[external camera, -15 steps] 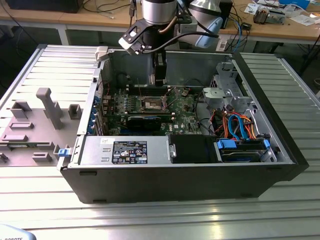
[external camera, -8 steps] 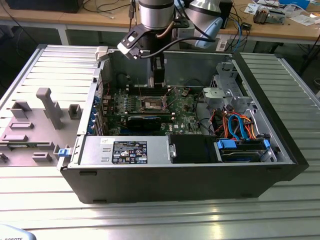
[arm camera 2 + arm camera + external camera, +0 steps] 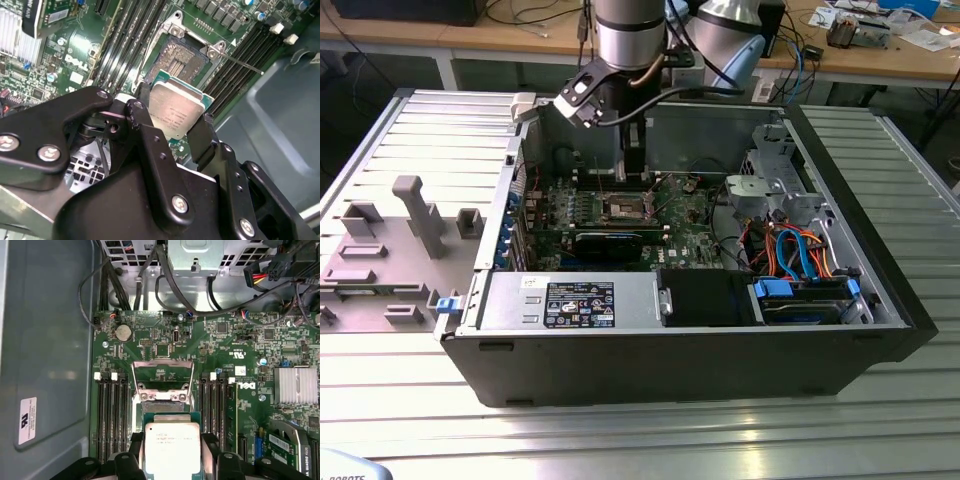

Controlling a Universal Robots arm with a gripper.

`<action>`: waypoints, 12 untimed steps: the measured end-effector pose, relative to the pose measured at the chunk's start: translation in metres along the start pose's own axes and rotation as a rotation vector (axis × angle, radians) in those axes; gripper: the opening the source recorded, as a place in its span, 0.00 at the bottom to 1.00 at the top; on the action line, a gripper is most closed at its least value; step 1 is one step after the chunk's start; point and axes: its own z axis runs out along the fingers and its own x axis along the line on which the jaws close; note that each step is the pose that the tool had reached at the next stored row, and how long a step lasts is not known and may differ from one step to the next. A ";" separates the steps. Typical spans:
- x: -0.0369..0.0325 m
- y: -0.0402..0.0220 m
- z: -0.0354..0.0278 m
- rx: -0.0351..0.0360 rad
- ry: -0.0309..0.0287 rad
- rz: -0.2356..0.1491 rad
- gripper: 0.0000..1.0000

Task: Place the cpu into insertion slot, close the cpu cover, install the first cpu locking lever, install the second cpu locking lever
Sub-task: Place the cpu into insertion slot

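Silver-grey on top, green at the rim: cpu (image 3: 175,107) gripped by two opposite edges between the black fingers (image 3: 202,134) of the hand (image 3: 173,114), set narrow and clamped on the chip. Metal top turned toward both wrist cameras. Held apart from the insertion slot (image 3: 176,61), not seated; overlapping one side of it in both wrist views, with the brownish-grey pin field bare beyond the chip.

In the first wrist view, cpu cover (image 3: 162,371) swung up off the slot and standing open on its far side, green board visible through the square window. In the second wrist view, thin metal lever (image 3: 240,64) jutting from a corner of the socket frame, out across the long black memory slots (image 3: 132,40). Elsewhere on the motherboard (image 3: 220,340): finned silver heatsink (image 3: 297,385) and round coin battery (image 3: 122,332).

From the exterior view: grey arm (image 3: 630,40) reaching straight down into an open computer case (image 3: 670,350) lying on its side on a ribbed metal tabletop (image 3: 720,440). Inside the case, power supply (image 3: 570,300) along the near wall; orange and blue cables (image 3: 800,250) toward the exterior view's right. Outside it, grey fixture blocks (image 3: 410,215) on the tabletop at the exterior view's left.
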 end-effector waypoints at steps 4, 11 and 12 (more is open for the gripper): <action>0.0001 -0.0018 0.0050 -0.0093 -0.0002 0.000 0.54; 0.0023 -0.0050 0.0221 -0.0135 -0.0002 0.000 0.54; 0.0023 -0.0052 0.0248 -0.0135 -0.0002 -0.001 0.54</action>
